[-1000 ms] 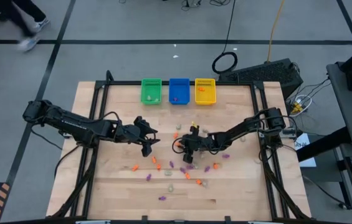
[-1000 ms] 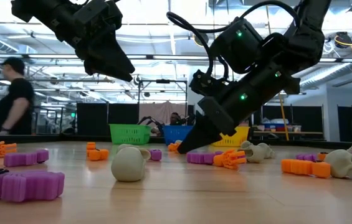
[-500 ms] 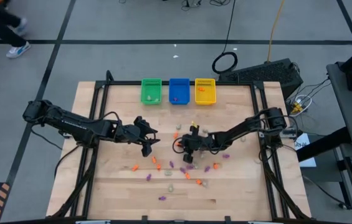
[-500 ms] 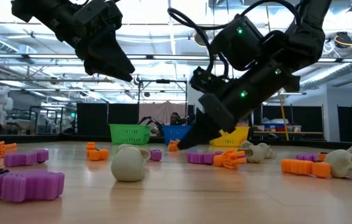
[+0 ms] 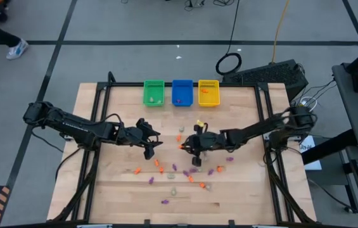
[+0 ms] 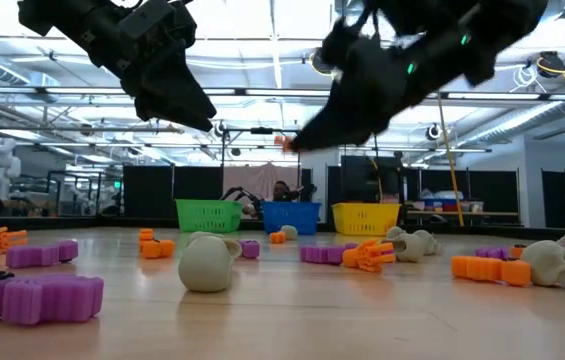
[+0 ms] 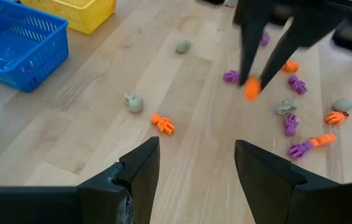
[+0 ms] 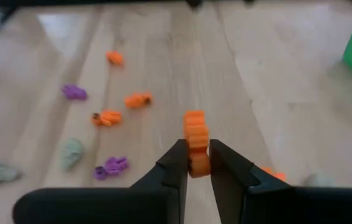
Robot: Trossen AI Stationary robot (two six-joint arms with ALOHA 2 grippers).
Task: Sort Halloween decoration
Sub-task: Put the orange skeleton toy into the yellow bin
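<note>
Right gripper (image 8: 195,163) pinching orange trinket (image 8: 195,138) by lower end, lifted above table centre. Left gripper (image 7: 194,163) spread, empty. Trinket likely light, rigid, ridged plastic; pinch near one end.

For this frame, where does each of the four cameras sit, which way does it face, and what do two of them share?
High view: overhead, facing down on the table; both arms show.
Low view: at tabletop height, facing the bins; both arms hang in from above.
Left wrist view: on the left arm, facing the table; left gripper, fingers apart and empty.
Right wrist view: on the right arm; right gripper pinches an orange trinket.
Shared: the left wrist view also catches that orange trinket.
</note>
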